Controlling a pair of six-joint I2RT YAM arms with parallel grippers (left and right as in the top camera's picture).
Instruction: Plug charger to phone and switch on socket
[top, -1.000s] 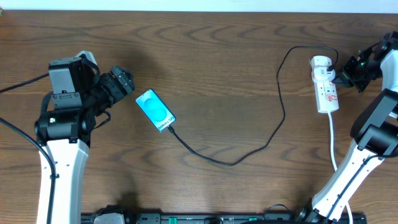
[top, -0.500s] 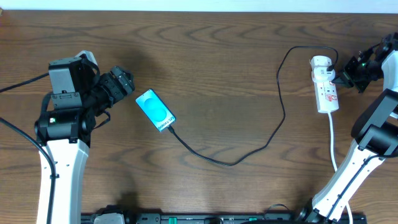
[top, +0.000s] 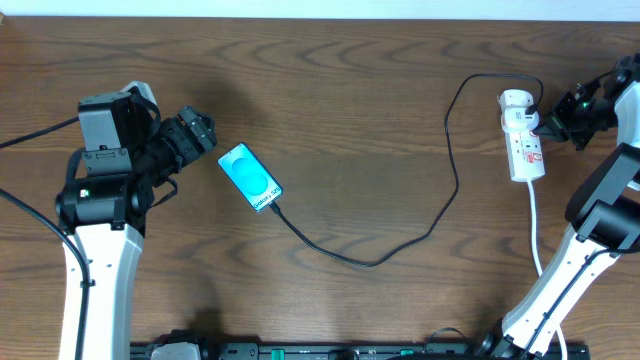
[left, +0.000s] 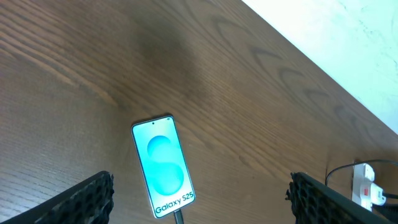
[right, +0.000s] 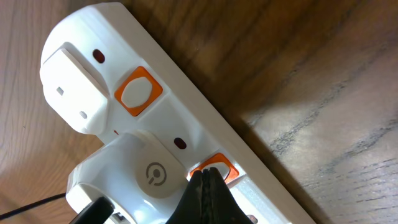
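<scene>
Overhead: the phone lies centre-left, the charger meeting its lower end and looping across to the socket at upper right. Left wrist: the left gripper is spread wide and empty, hovering over the phone. Right wrist: the right gripper is pinched fully closed, its tip at the socket's lower orange switch.
</scene>
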